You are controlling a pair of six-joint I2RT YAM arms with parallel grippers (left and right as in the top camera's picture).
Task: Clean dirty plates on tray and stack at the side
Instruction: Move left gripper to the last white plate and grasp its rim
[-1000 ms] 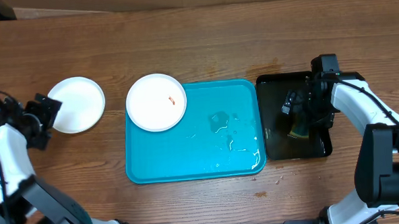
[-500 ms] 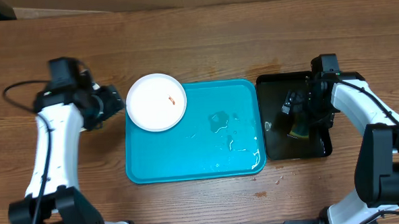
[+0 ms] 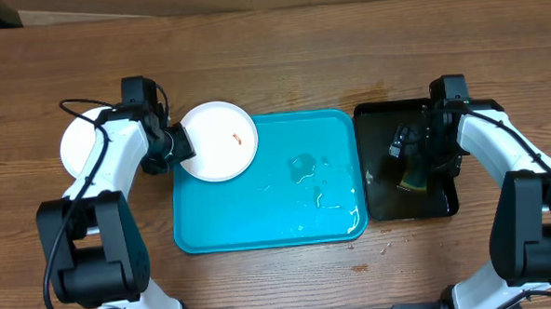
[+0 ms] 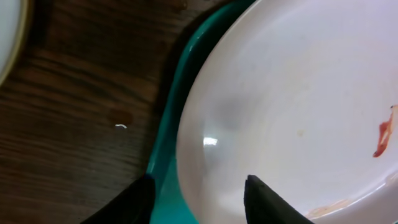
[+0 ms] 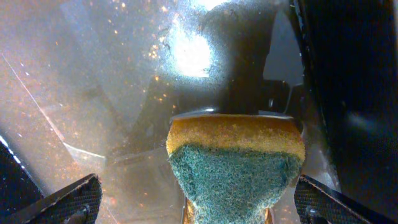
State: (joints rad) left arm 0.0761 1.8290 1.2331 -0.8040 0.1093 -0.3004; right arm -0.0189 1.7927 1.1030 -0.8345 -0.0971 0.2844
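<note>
The big brown wooden table point(image 3: 281, 61) fills the view from above. It has dark lines in the wood. A tan strip point(image 3: 139, 9) runs along the far edge, cut off at the top, so what it is cannot be told.

The tray point(image 3: 260, 225) is bright blue-green and sits in the middle of the table. Little puddles of water point(image 3: 316, 182) shine on it. Just beside it, on the right, sits a smaller black tray point(image 3: 380, 204) that looks wet.

A white plate point(image 3: 216, 143) rests on the far left corner of the tray and hangs over its edge. It has a small orange smear point(image 3: 238, 136). The left gripper point(image 3: 175, 146) is at the rim of this plate. In the left wrist view one finger point(image 4: 134, 199) is on the outside and the other is over the plate, with the rim between them. They are part way apart, and it is hard to tell if they pinch the plate.

A second plate point(image 3: 73, 149) lies on the table to the left, well apart from the tray. The left arm hides part of it.

The right gripper point(image 3: 413, 153) is over the black tray, its fingers spread wide. A yellow and green sponge point(image 5: 236, 162) sits between them, and neither finger touches it.
</note>
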